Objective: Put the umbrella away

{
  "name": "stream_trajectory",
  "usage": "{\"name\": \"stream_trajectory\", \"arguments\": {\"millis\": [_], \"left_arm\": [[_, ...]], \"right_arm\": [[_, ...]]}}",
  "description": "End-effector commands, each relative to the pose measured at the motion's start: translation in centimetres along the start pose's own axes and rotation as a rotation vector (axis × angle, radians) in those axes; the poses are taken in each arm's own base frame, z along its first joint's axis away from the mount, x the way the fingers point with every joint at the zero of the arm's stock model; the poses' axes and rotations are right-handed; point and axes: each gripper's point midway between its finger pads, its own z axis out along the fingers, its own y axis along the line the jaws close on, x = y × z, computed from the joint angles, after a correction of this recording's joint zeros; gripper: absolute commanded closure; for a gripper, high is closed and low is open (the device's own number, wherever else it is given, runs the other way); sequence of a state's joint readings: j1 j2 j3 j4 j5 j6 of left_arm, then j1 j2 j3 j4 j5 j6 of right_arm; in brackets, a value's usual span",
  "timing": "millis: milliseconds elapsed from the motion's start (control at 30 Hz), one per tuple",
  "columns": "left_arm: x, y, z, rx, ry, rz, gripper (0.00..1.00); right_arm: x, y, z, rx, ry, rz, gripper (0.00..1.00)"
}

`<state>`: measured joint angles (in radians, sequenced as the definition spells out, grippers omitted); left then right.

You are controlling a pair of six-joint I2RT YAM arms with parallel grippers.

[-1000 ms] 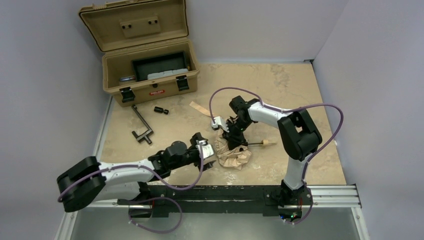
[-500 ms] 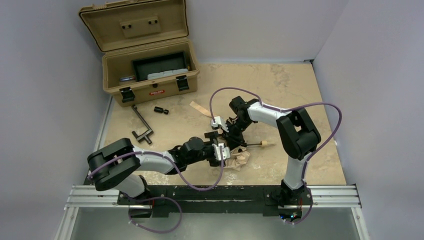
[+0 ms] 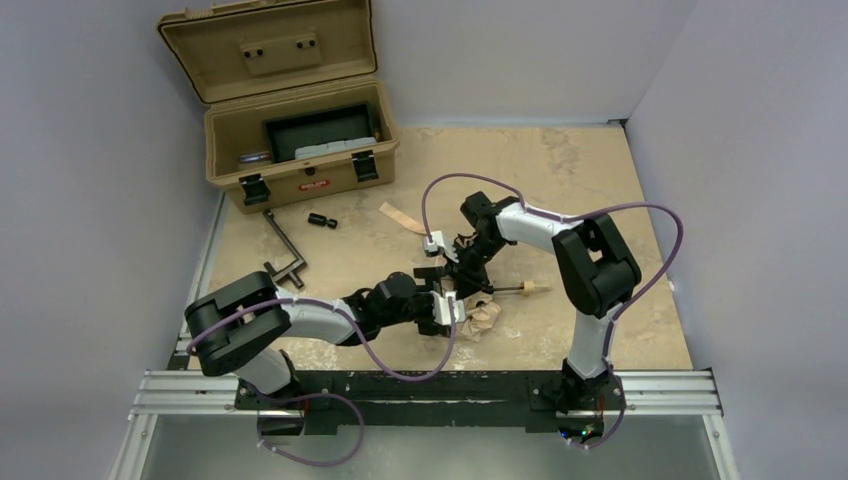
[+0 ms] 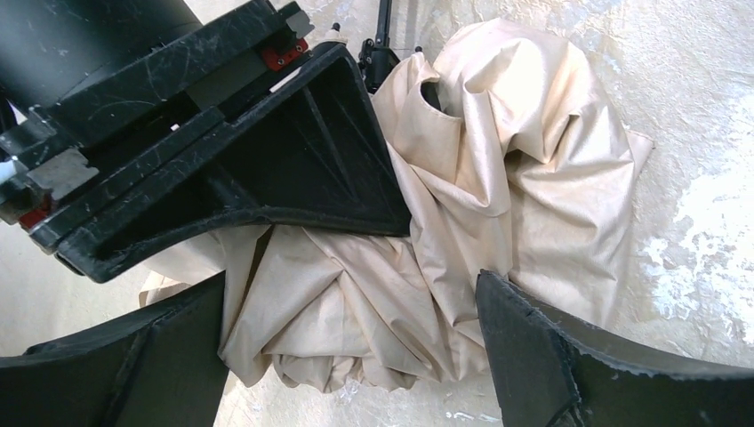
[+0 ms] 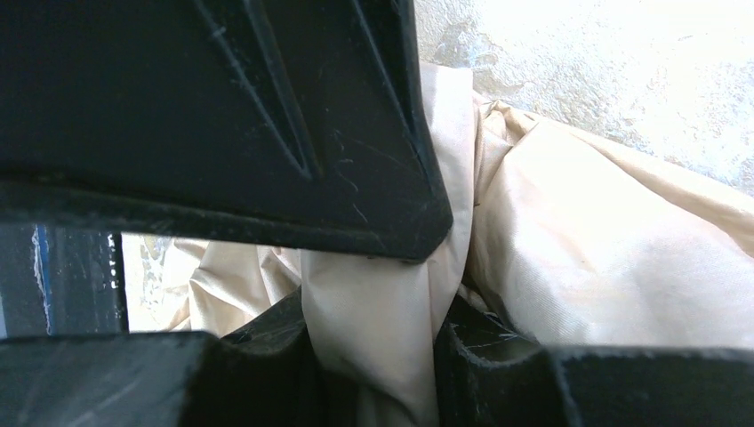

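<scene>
So the beige marbled tabletop (image 3: 600, 200) takes up most of the overhead view, and the biggest thing on it is a tan hard case (image 3: 230, 70), lid up, sitting well away from both grippers at the far left corner. The umbrella (image 3: 485, 318) is nowhere near that case. It's a crumpled beige wad of fabric lying on the tabletop right under the two grippers, near the front edge, with its pale wooden handle (image 3: 534, 288) poking out just to the right of the right gripper (image 3: 468, 278). The left gripper (image 3: 447, 305) comes in low from the left and is spread wide. In its wrist view the two fingers (image 4: 533, 356) sit on either side of the fabric heap with loads of room between them, so it's straddling the umbrella and not clamping anything. The right gripper reaches down from the far side and is pretty much touching the left one. Its wrist view shows its fingers (image 5: 507, 365) squeezed nearly together with a fold of the umbrella cloth pinched between them. Smaller stuff: a black crank-shaped tool (image 3: 285, 255) lies well off to the left of the left gripper, a tan strip (image 3: 400, 216) lies a bit beyond the right gripper on its left, and a little black cylinder (image 3: 320, 220) sits between the strip and the case.
</scene>
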<state>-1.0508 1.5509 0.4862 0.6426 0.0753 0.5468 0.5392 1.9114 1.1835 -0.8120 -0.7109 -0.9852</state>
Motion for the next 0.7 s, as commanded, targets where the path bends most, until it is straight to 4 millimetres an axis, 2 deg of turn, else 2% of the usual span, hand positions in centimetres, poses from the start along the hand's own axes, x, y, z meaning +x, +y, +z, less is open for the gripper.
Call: {"name": "stream_trajectory", "arguments": {"millis": [0,233,433,533,600,667], "left_arm": [[0.3,-1.1,-0.2,0.06,0.024,0.007,0.03],[2.5,-1.1,1.4,0.044,0.098,0.03,0.06],[5.0,-1.7,1.9,0.065,0.207,0.049,0.19],[6.2,-2.4,1.7,0.101,0.259,0.044,0.29],[7.0,-3.4,1.4,0.165,0.297,0.016,0.42],[7.6,-4.3,1.1,0.23,0.326,-0.043,0.51]], "right_arm": [[5.6,0.9,3.3,-0.078,0.152,0.076,0.83],[5.1,1.2,3.2,-0.085,0.135,0.069,0.8],[4.3,1.4,2.8,-0.103,0.095,0.055,0.74],[3.2,1.2,1.8,-0.093,0.052,0.034,0.68],[2.4,1.2,1.0,-0.083,0.018,0.012,0.63],[1.5,1.0,0.1,-0.063,-0.015,-0.015,0.59]]}}
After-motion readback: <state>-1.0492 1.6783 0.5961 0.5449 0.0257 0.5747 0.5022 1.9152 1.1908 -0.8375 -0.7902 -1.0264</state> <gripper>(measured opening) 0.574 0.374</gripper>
